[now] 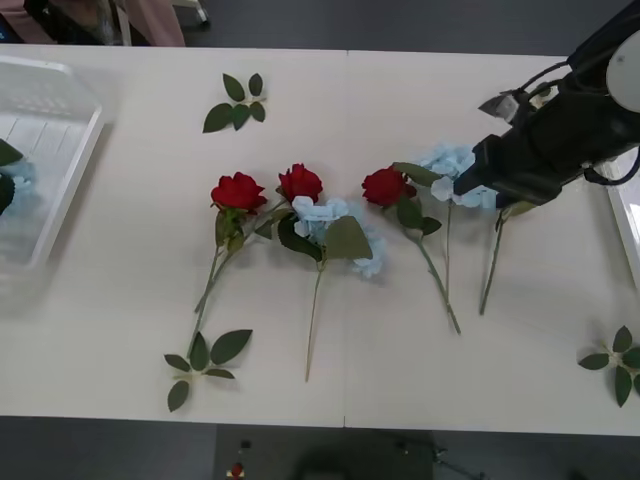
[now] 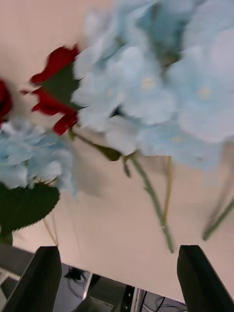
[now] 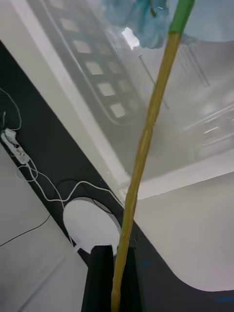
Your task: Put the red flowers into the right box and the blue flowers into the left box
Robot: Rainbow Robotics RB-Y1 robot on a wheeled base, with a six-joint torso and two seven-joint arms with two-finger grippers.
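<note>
Over the table point(image 1: 300, 400), right of the flower row, the right gripper point(image 2: 117, 278) hangs above a blue flower point(image 1: 450, 165), black fingers point(image 2: 41, 278) spread wide apart, nothing between them. That bloom lies just right of the rightmost red flower point(image 1: 387, 186), stems running toward the near edge. Right wrist view: big pale blue cluster point(image 2: 161, 78) close under the camera, red bloom point(image 2: 53, 92) beside it, second blue head point(image 2: 29, 156) with a broad leaf further along.

Left of that red flower, two more red flowers point(image 1: 268, 188) lie side by side, another blue flower point(image 1: 325, 225) touching the right one of the pair. Loose leaf sprigs point(image 1: 237, 103) lie well apart from the row, except one at the leftmost red flower's stem end.

Left box point(image 1: 45, 150) sits at the table's left edge, a blue bloom point(image 1: 18, 185) inside. Left gripper point(image 3: 116, 278): fingers together, clamped on a stem point(image 3: 146, 131) that runs up over the left box point(image 3: 161, 97) to a blue head point(image 3: 146, 19) above it.

Right box point(image 1: 630, 225): only a pale rim at the right edge.
</note>
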